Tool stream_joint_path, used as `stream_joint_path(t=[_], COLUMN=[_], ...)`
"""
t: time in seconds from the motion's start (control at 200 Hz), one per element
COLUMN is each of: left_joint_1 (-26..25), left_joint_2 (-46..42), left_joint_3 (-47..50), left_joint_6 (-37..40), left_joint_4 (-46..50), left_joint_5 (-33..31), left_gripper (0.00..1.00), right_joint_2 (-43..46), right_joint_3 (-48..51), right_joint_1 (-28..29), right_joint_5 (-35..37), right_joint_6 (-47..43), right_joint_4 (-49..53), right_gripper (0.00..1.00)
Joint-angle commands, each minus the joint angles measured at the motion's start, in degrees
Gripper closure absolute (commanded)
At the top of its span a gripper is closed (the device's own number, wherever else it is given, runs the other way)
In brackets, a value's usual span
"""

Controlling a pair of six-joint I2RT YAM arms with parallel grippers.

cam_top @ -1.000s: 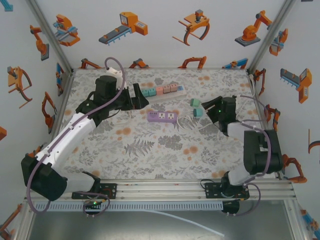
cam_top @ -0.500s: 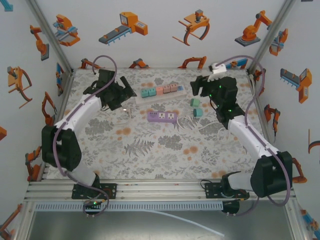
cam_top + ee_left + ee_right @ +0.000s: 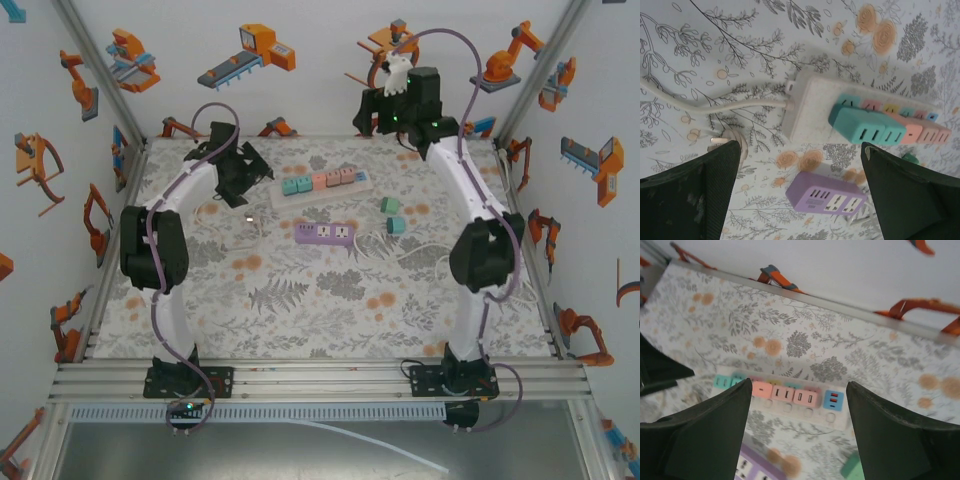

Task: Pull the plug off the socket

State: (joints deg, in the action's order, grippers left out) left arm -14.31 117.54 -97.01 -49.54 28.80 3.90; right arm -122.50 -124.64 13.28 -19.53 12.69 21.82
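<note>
Far half of the table (image 3: 300,310): I find the white power strip (image 3: 364,181) lying flat here, near the back wall (image 3: 320,90), between my 2 grippers.
Strip axis: the long side runs left to right in the top view, with the right end a little farther from the arm bases. Its cord (image 3: 715,106) leaves the left end.
Plugs (image 3: 320,181): 5 sit in a row along that axis, all seated in the strip and standing up from its top face. I count 2 teal at the cord end, then 1 salmon, then 2 pink.
Around it: a purple socket block (image 3: 325,234) lies near the strip on the side toward the bases, not touching it. 2 loose green plugs (image 3: 390,205) sit to the right of that block.
Approach: both wrist cameras give me an unblocked look at the plug row.
Left gripper (image 3: 243,172): jaws spread wide and empty, raised above the table off the strip's left end.
Right gripper (image 3: 378,115): jaws apart and empty, high up by the back wall, past the strip's right end.
Since 1 second ago: the left arm has come down from higher up toward the strip's left end. The right arm has lifted from the table near the green plugs up to the wall. The strip, plugs and purple block lie as they were.
</note>
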Motion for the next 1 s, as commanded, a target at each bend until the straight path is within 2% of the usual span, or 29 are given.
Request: stream_joint_path(t=[0.0,0.165,0.31,0.496,0.651,0.716,0.896,0.996], left_joint_1=[0.99,0.86,0.95,0.95,0.95,0.95,0.95,0.95], left_joint_2=[3.34,6.69,8.64,11.66,13.46,14.01,13.91,13.05], left_joint_3=[-5.24,-8.14,-7.07,-7.53,-7.84,-7.67,-6.39,-4.42], left_joint_6=[0.29,1.98,3.34,4.75,5.46,5.68,6.3,7.31], left_joint_4=[2.54,5.04,5.04,5.48,7.28,7.58,10.32,10.95], left_joint_5=[5.48,8.97,9.86,12.85,12.03,12.09,9.11,8.18], left_gripper=[0.05,0.17,0.31,0.35,0.35,0.39,0.52,0.55], right_joint_2=[-9.77,-19.68,-22.94,-20.82,-18.47,-17.62,-14.78,-13.59], right_joint_3=[-7.52,-14.66,-12.62,-1.62,5.41,7.44,12.88,15.09], right_joint_1=[-2.35,-3.91,-4.15,-4.09,-3.86,-3.29,-1.8,-0.79], right_joint_5=[-1.54,-2.49,-4.9,-4.73,-5.49,-5.83,-5.0,-5.06], right_joint_6=[19.17,23.57,23.62,22.2,22.22,21.67,20.01,19.36], right_joint_4=[12.32,12.81,12.05,8.1,5.61,5.51,4.81,4.8], right_gripper=[0.31,0.32,0.37,0.46,0.55,0.59,0.61,0.63])
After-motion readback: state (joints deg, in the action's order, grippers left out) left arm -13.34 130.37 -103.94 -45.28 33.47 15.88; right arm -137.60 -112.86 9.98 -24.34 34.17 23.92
